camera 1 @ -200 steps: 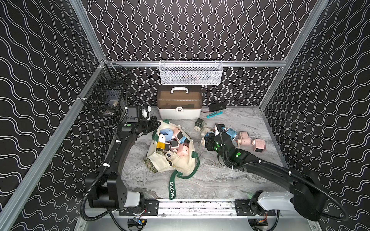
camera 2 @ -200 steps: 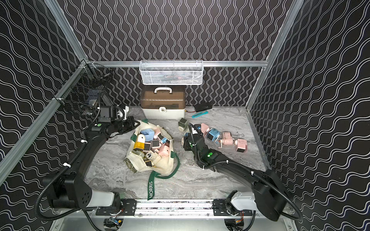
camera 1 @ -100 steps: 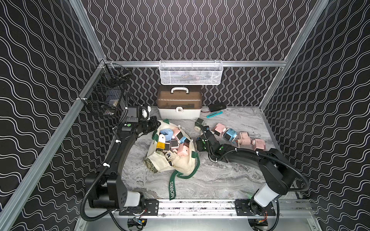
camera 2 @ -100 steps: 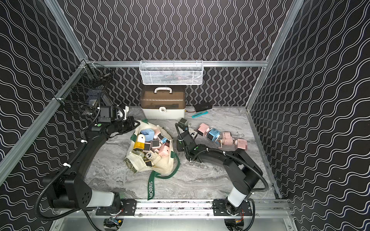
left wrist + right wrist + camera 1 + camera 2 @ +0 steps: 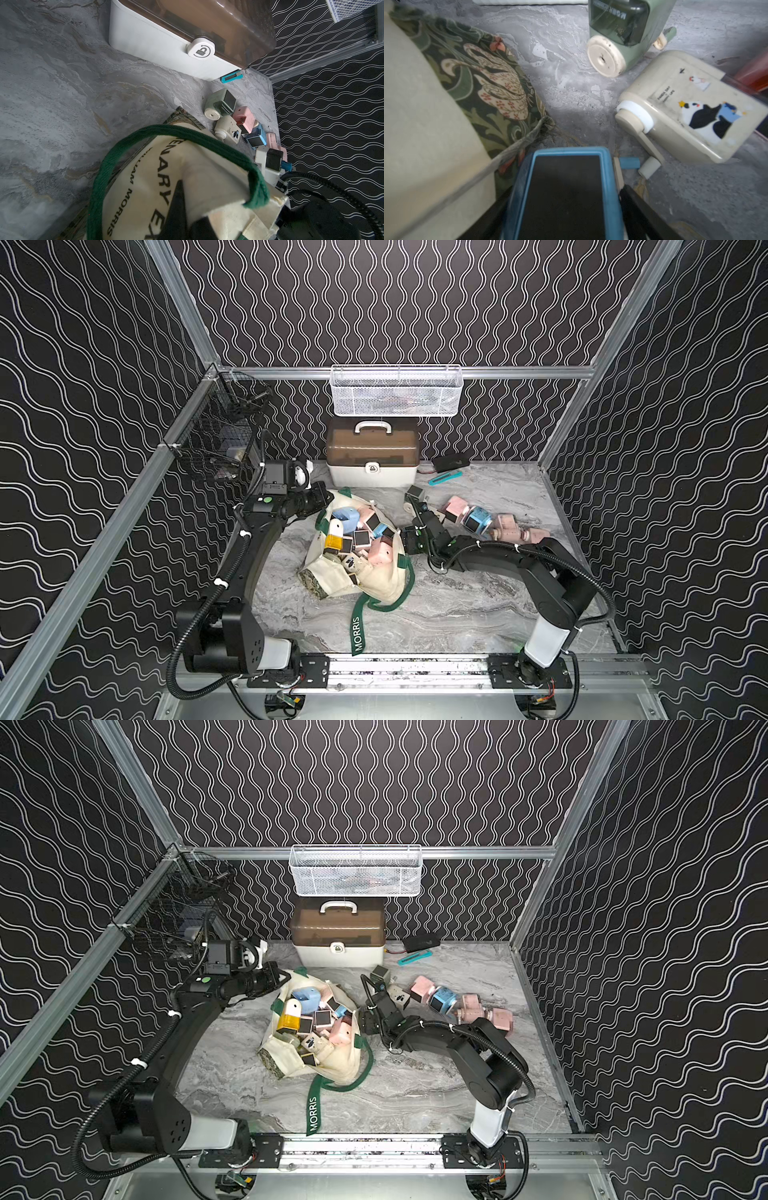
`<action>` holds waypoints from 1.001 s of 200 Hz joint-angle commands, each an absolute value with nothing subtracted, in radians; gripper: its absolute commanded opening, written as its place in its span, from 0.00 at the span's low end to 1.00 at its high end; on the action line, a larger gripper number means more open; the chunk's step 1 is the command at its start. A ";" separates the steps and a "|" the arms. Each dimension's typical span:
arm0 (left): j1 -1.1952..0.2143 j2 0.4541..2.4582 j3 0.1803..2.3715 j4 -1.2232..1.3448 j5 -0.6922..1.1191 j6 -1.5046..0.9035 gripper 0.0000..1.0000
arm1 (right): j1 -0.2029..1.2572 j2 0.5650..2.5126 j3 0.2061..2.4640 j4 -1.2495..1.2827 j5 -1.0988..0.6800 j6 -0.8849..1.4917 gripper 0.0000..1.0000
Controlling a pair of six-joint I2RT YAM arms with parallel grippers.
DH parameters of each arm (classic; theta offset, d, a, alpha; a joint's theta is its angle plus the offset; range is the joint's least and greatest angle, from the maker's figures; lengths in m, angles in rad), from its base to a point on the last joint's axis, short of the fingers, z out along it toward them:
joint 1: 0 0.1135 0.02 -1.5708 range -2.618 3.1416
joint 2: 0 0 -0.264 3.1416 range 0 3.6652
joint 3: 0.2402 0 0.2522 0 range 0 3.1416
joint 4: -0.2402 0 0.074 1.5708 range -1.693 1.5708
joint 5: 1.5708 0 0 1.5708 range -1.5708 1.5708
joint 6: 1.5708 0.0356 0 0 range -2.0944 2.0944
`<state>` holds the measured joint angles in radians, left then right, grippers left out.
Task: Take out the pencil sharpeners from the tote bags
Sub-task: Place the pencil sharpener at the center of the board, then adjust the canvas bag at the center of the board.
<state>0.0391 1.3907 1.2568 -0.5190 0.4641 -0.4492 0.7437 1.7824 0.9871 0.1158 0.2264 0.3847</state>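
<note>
The cream tote bag (image 5: 374, 585) (image 5: 328, 1065) lies open mid-table, green "MORRIS" strap trailing forward, several pencil sharpeners (image 5: 353, 531) heaped in its mouth. More sharpeners (image 5: 478, 520) lie loose to its right. My left gripper (image 5: 327, 499) (image 5: 182, 197) is shut on the bag's canvas rim at the back. At the bag's right edge my right gripper (image 5: 405, 539) (image 5: 564, 191) stands wide. A blue sharpener (image 5: 564, 207) with a dark panel lies between its fingers, beside the bag's leafy base (image 5: 483, 89). A green sharpener (image 5: 623, 31) and a cream panda one (image 5: 685, 108) lie just beyond.
A white-and-brown case (image 5: 372, 466) stands against the back wall, with a teal stick tool (image 5: 444, 477) and a black object (image 5: 451, 462) to its right. A white wire basket (image 5: 395, 391) hangs above it. A black wire basket (image 5: 216, 439) hangs on the left rail.
My right arm has folded and its gripper has moved left, from the loose sharpeners to the bag's right edge, and its jaws have widened. The left arm and the bag have not moved.
</note>
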 commanded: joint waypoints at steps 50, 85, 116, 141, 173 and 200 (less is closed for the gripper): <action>0.040 1.376 1.269 -0.470 0.477 -0.446 0.00 | 0.743 1.535 0.890 0.096 0.252 0.444 0.91; 0.040 1.379 1.272 -0.474 0.479 -0.446 0.00 | 0.762 1.309 0.742 0.224 0.174 0.402 0.90; 0.041 1.378 1.270 -0.471 0.480 -0.446 0.00 | 0.856 1.233 0.705 0.294 0.103 0.293 0.90; 0.041 1.378 1.270 -0.469 0.482 -0.445 0.00 | 0.923 1.274 0.737 0.279 0.096 0.235 0.90; 0.040 1.379 1.270 -0.468 0.486 -0.446 0.00 | 0.924 1.371 0.807 0.198 0.198 0.260 0.85; 0.040 1.382 1.270 -0.465 0.497 -0.448 0.00 | 0.924 1.447 0.845 0.176 0.200 0.270 0.71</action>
